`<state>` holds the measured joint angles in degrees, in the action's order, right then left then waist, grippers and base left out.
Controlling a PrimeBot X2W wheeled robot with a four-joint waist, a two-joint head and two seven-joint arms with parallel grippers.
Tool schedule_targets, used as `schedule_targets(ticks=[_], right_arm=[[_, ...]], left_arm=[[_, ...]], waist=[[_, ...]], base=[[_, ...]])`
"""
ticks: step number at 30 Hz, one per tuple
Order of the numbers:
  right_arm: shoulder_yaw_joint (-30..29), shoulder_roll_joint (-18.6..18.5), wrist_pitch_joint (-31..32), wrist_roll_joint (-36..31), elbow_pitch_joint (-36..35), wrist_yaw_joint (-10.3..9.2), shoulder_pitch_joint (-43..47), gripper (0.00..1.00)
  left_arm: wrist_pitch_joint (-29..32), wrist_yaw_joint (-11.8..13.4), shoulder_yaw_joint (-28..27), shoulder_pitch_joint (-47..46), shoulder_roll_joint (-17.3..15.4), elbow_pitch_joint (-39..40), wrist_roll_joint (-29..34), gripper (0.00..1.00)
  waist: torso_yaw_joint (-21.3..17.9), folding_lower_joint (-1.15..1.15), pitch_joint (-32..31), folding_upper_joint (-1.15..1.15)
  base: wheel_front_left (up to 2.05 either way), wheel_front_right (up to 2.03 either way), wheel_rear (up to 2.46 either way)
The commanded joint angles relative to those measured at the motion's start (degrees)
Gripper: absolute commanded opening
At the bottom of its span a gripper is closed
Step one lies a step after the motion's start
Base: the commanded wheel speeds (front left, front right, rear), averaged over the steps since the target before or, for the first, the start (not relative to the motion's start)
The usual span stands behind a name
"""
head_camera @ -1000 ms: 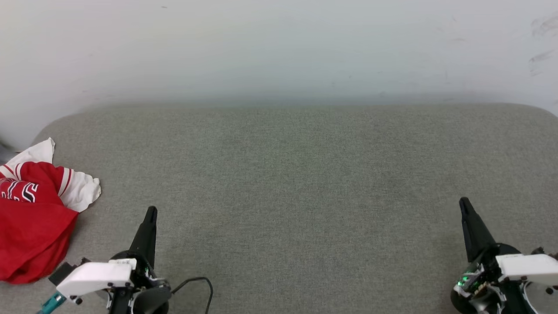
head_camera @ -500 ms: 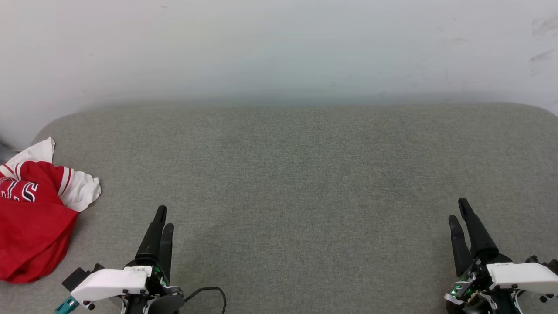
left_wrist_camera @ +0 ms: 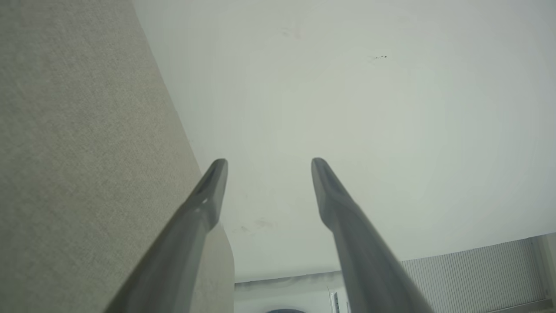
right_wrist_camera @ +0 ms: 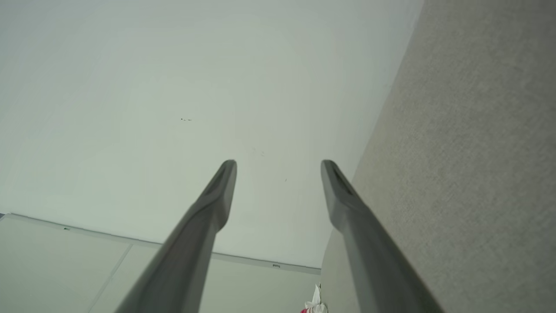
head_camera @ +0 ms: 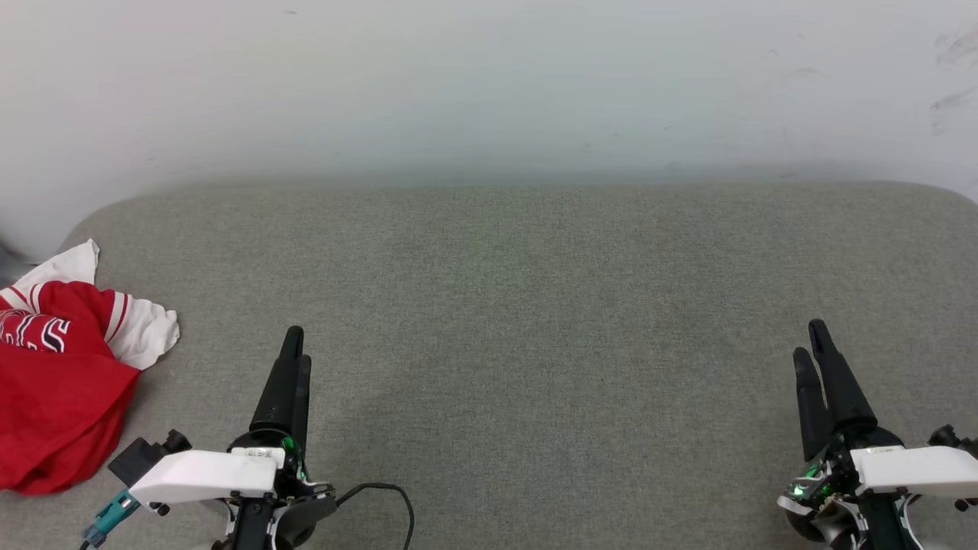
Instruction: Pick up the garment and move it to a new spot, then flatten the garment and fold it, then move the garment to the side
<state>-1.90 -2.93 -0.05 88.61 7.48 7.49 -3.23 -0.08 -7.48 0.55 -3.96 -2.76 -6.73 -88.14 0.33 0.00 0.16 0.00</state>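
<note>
In the head view, the red garment [head_camera: 61, 382] lies crumpled at the far left edge of the grey fabric-covered worktop [head_camera: 535, 305], with a white sleeve with red-and-white striped trim bunched on top and part of its white lettering showing. The left gripper [head_camera: 299, 345] hovers at the lower left, near the garment but apart from it. The right gripper [head_camera: 808, 339] sits at the lower right, well apart from the garment. A black cable [head_camera: 390, 496] loops beside the left wrist, and a pale wall [head_camera: 489, 92] rises behind the worktop.

In the left wrist view, the fingers [left_wrist_camera: 204, 204] stand clearly apart with nothing between them.

In the right wrist view, the fingers [right_wrist_camera: 213, 204] are likewise spread and empty, and a scrap of the garment's white and red fabric peeks in at the bottom edge.
</note>
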Motion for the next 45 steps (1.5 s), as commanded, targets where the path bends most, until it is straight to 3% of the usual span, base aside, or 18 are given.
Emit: schedule_targets(ticks=[1,7,27,35,45], right_arm=[[0.3,-0.4,-0.8,-2.0,-2.2,0.01,-0.1,1.00],[0.1,-0.7,-1.9,-9.4,-3.4,0.01,0.2,1.00],[-0.7,0.0,-5.4,-47.5,-7.4,0.00,1.6,1.00],[-0.3,0.0,-5.2,-56.6,-9.0,0.00,2.2,1.00],[-0.3,0.0,-3.9,-63.9,-10.5,0.00,3.0,1.00]], left_arm=[[-0.8,0.0,0.6,-1.6,-0.1,2.1,2.4,1.00],[-1.9,0.0,0.7,-1.6,-0.1,3.0,9.3,1.00],[-5.8,0.0,1.8,-1.3,-0.1,4.5,42.5,1.00],[-7.1,0.4,2.7,-1.1,-0.6,5.2,53.3,1.00],[-8.7,1.4,4.5,-0.9,-2.1,5.0,61.9,1.00]], waist=[[0.0,0.00,0.0,0.00],[0.1,0.00,0.0,0.00],[0.3,0.00,-0.2,0.00],[0.4,0.00,-0.2,0.00],[0.5,0.00,-0.2,0.00]], base=[[0.00,0.00,0.00],[0.00,0.00,0.00],[0.00,0.00,0.00],[0.00,0.00,0.00],[0.00,0.00,0.00]])
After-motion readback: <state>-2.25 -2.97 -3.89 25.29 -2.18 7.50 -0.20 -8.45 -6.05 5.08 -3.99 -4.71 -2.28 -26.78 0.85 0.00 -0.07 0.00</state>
